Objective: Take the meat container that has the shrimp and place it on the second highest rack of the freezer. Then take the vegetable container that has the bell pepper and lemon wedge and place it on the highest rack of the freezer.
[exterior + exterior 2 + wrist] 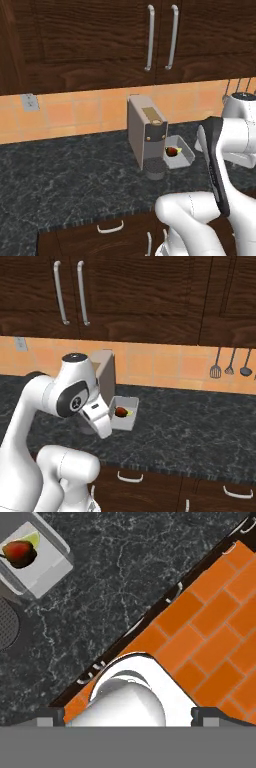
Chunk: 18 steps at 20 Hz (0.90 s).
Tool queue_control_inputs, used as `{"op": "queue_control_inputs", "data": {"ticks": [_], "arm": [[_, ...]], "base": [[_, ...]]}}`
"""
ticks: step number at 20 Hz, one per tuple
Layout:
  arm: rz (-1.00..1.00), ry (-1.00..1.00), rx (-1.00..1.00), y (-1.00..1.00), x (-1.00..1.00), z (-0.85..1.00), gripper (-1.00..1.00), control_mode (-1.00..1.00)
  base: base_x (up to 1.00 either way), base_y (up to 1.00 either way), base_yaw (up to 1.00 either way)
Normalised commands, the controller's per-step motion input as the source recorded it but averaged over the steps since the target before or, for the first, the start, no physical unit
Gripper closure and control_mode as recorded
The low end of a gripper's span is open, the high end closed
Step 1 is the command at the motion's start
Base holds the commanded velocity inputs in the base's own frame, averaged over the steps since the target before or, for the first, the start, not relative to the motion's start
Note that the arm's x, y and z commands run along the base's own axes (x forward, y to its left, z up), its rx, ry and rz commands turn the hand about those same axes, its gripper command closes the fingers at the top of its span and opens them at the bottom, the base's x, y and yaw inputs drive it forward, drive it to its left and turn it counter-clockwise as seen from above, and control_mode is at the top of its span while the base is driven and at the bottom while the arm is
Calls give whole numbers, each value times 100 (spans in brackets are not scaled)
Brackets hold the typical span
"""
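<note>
The vegetable container (31, 558) is a clear tray on the dark counter, at the hand view's top left. It holds the dark red bell pepper (19, 553) and the pale lemon wedge (33, 538). The same vegetable container (178, 152) (123, 412) stands right beside the coffee machine. My gripper (129, 717) hangs over the counter's front edge, well away from the tray, and looks down. Its fingertips (50, 716) stand wide apart, open, with nothing between them. The meat container with the shrimp and the freezer are out of view.
A grey coffee machine (145, 131) (103, 372) stands against the tiled wall, its round drip grille (7, 623) next to the tray. Dark marble counter (65, 175) runs left and right. Utensils (230, 364) hang at the right. Drawers (110, 227) sit under the counter, above orange brick floor (210, 627).
</note>
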Motion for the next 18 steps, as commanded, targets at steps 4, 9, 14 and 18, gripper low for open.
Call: {"op": "queue_control_inputs", "data": {"ticks": [4,9,14,18], "arm": [[-24,-1,2,-28,35,-21,-100,-100],[-13,0,2,-15,47,-16,-100,-100],[-10,0,1,-8,37,-18,-100,-100],[-6,0,0,2,44,-18,-100,-100]], "base": [[0,0,0],[0,0,0],[0,0,0],[0,0,0]]}}
